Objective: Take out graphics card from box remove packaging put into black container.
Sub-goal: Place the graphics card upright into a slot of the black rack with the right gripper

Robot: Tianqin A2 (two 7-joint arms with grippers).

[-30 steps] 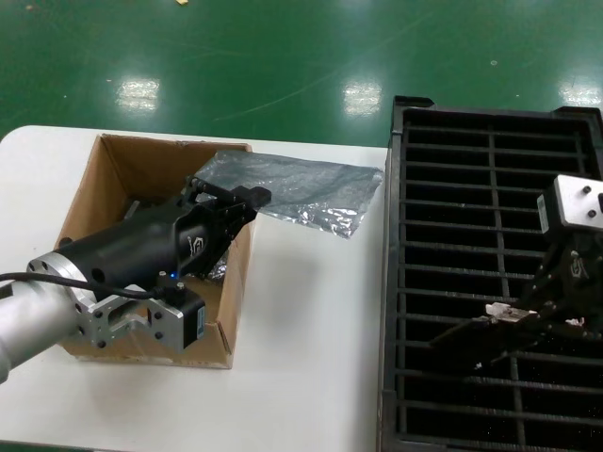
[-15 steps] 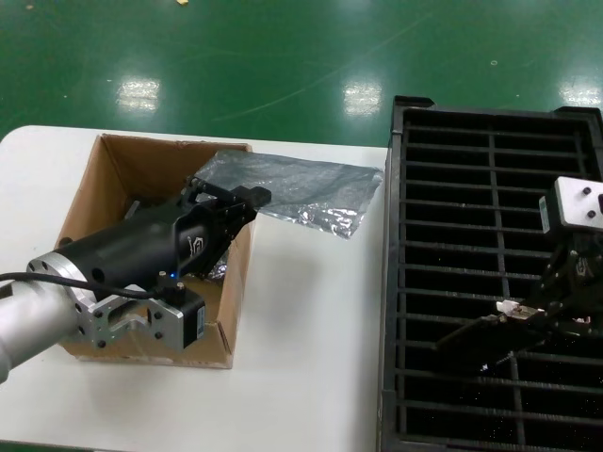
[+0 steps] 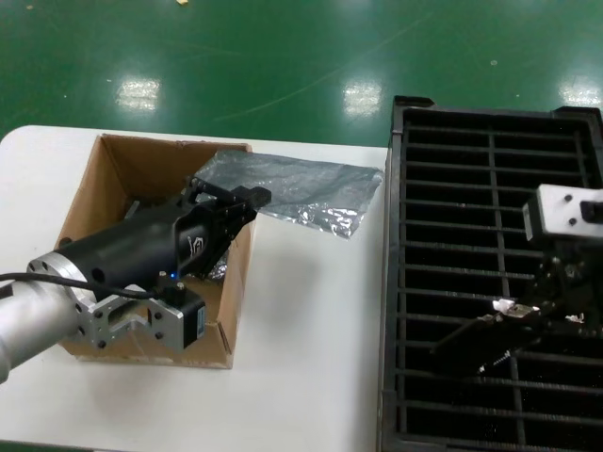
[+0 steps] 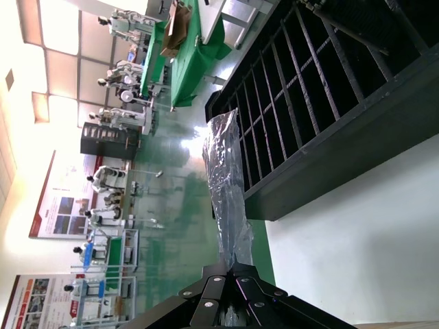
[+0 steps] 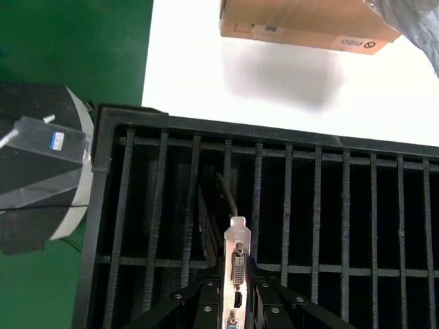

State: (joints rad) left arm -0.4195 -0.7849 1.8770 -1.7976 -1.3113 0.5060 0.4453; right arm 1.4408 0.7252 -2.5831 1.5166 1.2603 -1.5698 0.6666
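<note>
At the lower right of the head view the right gripper (image 3: 528, 315) hangs over the black container (image 3: 490, 132), clenched on the graphics card (image 3: 476, 339), which shows here only as a dark board slanting down toward the lower left above the slots. The right wrist view gives what the head view cannot: the card's silver end bracket (image 5: 236, 264) stands upright between the two fingers (image 5: 206, 301), its ports facing the camera, and the dark board runs away from it down into the slots of the black container (image 5: 110, 205).

At the left of the head view the left gripper (image 3: 226, 202) sits at the far right edge of the box (image 3: 85, 202), grasping one end of the packaging (image 3: 301, 193), which sticks out in the air above the white table (image 3: 311, 320) between box and container. The left wrist view shows the packaging (image 4: 226, 185) rising crinkled from the closed fingertips, with the black container (image 4: 309, 137) behind it. The right wrist view also catches the box (image 5: 302, 24) in its upper part.
</note>
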